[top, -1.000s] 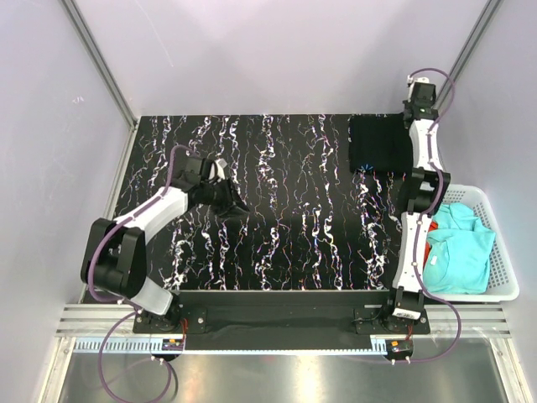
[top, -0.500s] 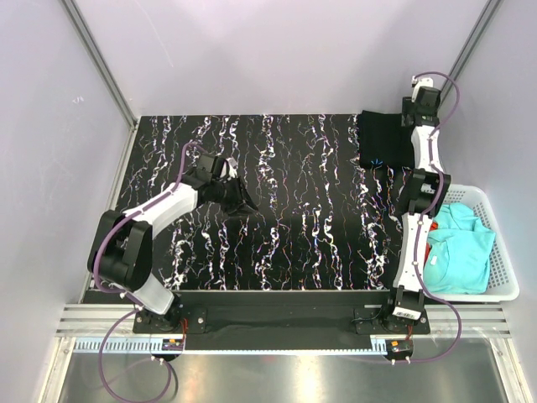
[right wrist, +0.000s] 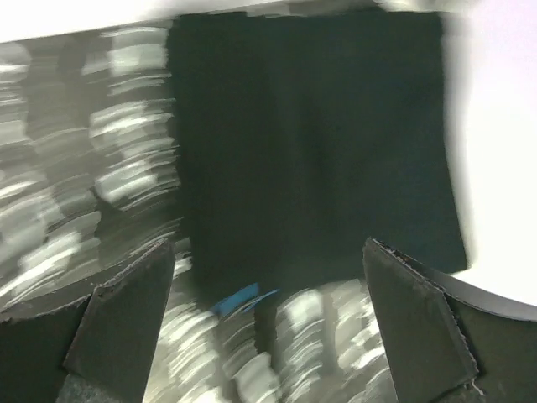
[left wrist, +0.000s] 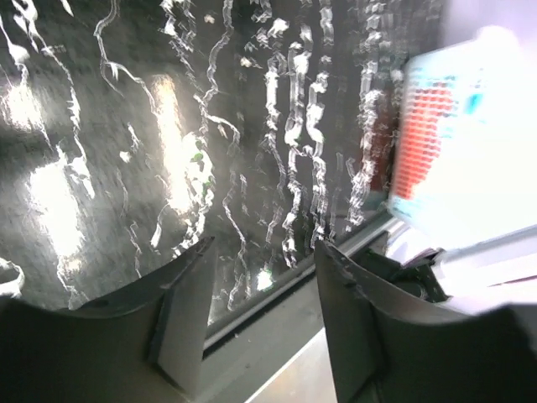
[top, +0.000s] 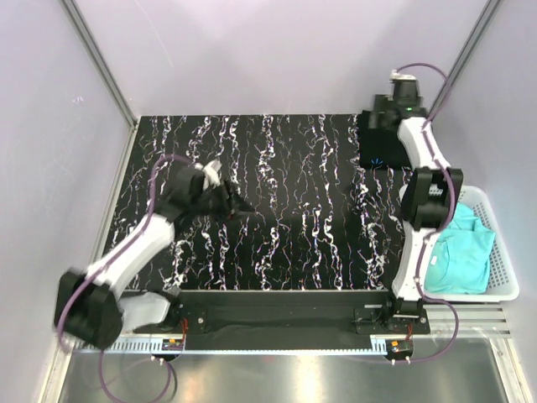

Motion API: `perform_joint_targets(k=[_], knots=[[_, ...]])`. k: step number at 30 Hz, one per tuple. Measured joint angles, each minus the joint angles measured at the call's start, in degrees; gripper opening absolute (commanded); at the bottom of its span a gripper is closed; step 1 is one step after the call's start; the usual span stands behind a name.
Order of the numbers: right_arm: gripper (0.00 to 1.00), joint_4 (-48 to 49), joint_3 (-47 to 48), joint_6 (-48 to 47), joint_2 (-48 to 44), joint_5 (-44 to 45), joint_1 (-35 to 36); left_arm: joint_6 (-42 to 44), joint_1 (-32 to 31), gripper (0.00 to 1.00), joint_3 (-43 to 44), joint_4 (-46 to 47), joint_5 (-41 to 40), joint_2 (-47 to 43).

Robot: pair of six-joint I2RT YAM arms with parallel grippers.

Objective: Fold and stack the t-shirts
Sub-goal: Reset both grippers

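A black t-shirt (top: 382, 144) lies folded at the table's far right corner. In the right wrist view it is a dark rectangle (right wrist: 310, 143) with a tiny blue neck mark (right wrist: 247, 295) at its near edge. My right gripper (top: 380, 119) hovers over it, open wide (right wrist: 268, 248), holding nothing. Turquoise t-shirts (top: 460, 248) lie in the white basket (top: 502, 277) at the right. My left gripper (top: 237, 203) is over the left middle of the table, open (left wrist: 264, 248), with nothing between its fingers.
The table (top: 285, 193) is black with white marbling. Grey walls close in on the left, back and right. In the left wrist view the basket (left wrist: 478, 193) is a blur at the right, with a red patch (left wrist: 419, 138) behind its lattice.
My right gripper has opened, let go of the black t-shirt and shifted left above it. My left gripper has opened wider, and the left arm's elbow has swung toward the near left.
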Motion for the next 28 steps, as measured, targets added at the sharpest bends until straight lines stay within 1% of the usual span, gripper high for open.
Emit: perform_joint_targets(k=[2,3,4,5,7,8,9,14,16,17,20,23,26,28], knots=[[1.00,-0.46,-6.45,3.69,-7.76,-2.71,4.63,-1.60,0.00,0.60,-5.77,1.75,-0.11,-8.20],[1.00,-0.50,-9.90,6.14,-12.00,-4.61,7.23,-3.02,0.00,0.69,-10.34,3.58,-0.13,-13.55],[1.00,-0.22,-13.38,8.48,-16.11,-7.26,9.88,-3.28,0.00,0.69,-11.50,3.63,-0.13,-14.93],[1.00,0.63,-17.31,11.54,-20.37,-9.99,12.66,-4.98,0.00,0.99,-14.88,4.31,-0.17,-19.02],[1.00,1.07,-25.55,17.35,-28.55,-15.65,17.14,-8.28,0.00,0.99,-22.05,5.49,-0.39,-27.85],[1.00,1.09,-29.14,19.91,-31.61,-17.64,18.25,-10.23,0.00,0.99,-25.33,5.31,-0.46,-32.61],[1.00,1.64,-34.71,23.52,-35.95,-20.31,19.28,-12.02,0.00,0.99,-28.41,5.44,-0.63,-37.24],[1.00,0.98,-57.94,36.46,-52.35,-27.30,18.53,-23.17,0.00,0.99,-40.98,7.43,-2.32,-62.18],[1.00,0.79,-65.61,39.85,-58.49,-29.24,18.27,-26.64,0.00,0.99,-44.09,7.82,-2.86,-69.07],[1.00,0.55,-69.59,41.55,-62.07,-30.42,18.27,-28.57,0.00,0.99,-45.16,8.31,-3.19,-71.10],[1.00,-0.04,-79.01,46.49,-73.75,-33.20,18.29,-32.61,0.00,0.99,-46.27,10.80,-3.06,-71.67],[1.00,-0.37,-86.75,52.39,-85.61,-34.88,18.29,-35.60,0.00,0.99,-46.58,17.75,-1.92,-71.71],[1.00,-0.46,-94.18,58.27,-96.45,-36.61,18.27,-39.56,0.00,0.99,-46.60,26.77,-1.77,-71.73],[1.00,-1.27,-98.44,61.64,-103.34,-37.48,18.29,-41.29,0.00,0.99,-46.60,30.69,-2.08,-71.76]])
